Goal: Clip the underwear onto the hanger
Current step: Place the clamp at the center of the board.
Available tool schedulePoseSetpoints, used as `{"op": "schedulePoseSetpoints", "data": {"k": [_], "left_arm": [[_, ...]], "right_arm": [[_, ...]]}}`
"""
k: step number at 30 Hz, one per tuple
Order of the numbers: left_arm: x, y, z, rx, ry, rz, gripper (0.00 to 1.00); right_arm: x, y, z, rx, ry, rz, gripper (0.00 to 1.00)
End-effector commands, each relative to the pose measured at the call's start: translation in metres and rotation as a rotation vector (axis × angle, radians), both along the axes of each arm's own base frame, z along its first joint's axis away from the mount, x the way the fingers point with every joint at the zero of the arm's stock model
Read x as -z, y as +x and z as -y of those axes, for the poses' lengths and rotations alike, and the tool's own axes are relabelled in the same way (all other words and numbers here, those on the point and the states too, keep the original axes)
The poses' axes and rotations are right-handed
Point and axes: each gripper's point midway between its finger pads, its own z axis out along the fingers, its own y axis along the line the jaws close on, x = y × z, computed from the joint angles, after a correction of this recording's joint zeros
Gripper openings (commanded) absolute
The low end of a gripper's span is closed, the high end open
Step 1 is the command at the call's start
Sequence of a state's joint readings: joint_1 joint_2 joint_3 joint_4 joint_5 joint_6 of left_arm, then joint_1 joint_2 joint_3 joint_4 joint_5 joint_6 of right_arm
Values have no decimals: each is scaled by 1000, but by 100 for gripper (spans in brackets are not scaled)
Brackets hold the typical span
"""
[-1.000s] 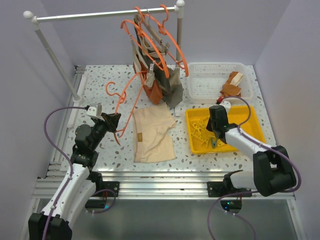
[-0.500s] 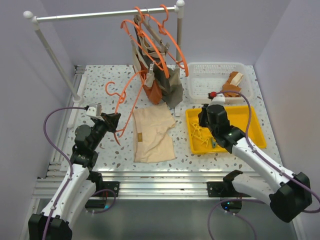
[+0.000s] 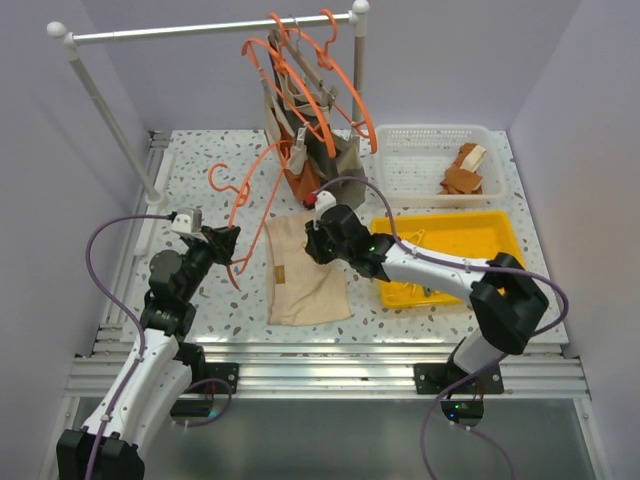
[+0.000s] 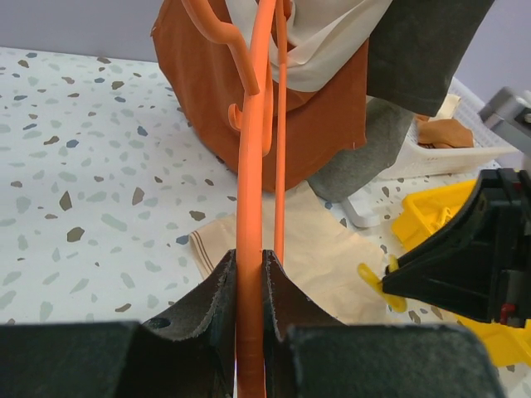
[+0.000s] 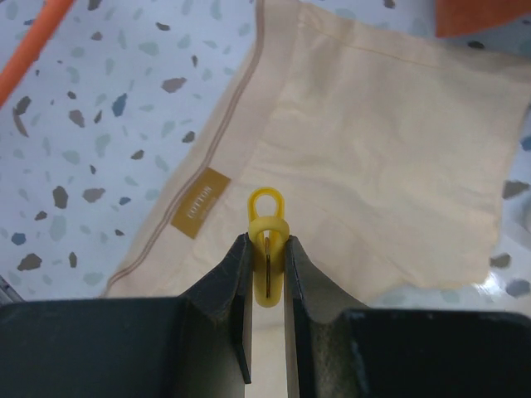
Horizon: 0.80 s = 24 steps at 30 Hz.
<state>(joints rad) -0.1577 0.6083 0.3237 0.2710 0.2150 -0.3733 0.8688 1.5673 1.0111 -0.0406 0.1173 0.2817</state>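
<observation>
Clips (image 3: 408,291) of yellow plastic lie in the yellow tray (image 3: 495,240) at the right; beyond it, a white basket (image 3: 420,165) holds a rust-orange cloth (image 3: 462,178). The underwear (image 3: 300,270) lies flat on the speckled tabletop (image 3: 190,170), left of the tray. Behind it a rail (image 3: 200,28) carries orange hangers (image 3: 366,118) before pale lilac walls. The left hand (image 4: 249,267) is clamped on the hanger (image 4: 253,166), just left of the underwear. The right arm reaches across the tray, and the right hand (image 3: 314,244), over the underwear, is pinched on a yellow clip (image 5: 267,228).

A robotics lab test cell: plain lilac walls (image 3: 580,90) box in a speckled tabletop (image 3: 190,190) with aluminium rails (image 3: 320,362) carrying two bolted arms (image 3: 430,267)
</observation>
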Motion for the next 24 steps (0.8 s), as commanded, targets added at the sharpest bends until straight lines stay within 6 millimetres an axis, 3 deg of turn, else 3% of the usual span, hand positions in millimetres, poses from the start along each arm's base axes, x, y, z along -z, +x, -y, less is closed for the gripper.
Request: {"op": "schedulePoseSetpoints", "data": {"k": [1, 3, 4, 8, 12, 17, 20, 23, 24], "left_arm": [[-30, 3, -1, -7, 14, 84, 0], [-29, 4, -1, -5, 14, 83, 0], [-29, 4, -1, -5, 14, 83, 0], [-30, 4, -1, -5, 15, 86, 0], [-31, 4, 0, -4, 15, 88, 0], [-31, 3, 0, -1, 15, 89, 0], [-32, 2, 0, 1, 13, 93, 0], [-34, 1, 0, 2, 12, 99, 0], [-34, 1, 0, 2, 12, 98, 0]], "right_arm": [[-13, 0, -52, -162, 88, 22, 1], [-8, -7, -71, -235, 112, -10, 1], [8, -10, -77, -255, 99, -43, 1], [34, -17, -92, -308, 86, -99, 1], [48, -25, -97, -347, 87, -140, 2], [71, -21, -92, -325, 30, -167, 5], [75, -13, -85, -278, -3, -151, 15], [68, -8, -79, -247, -28, -113, 42], [66, -6, -76, -234, -37, -103, 46]]}}
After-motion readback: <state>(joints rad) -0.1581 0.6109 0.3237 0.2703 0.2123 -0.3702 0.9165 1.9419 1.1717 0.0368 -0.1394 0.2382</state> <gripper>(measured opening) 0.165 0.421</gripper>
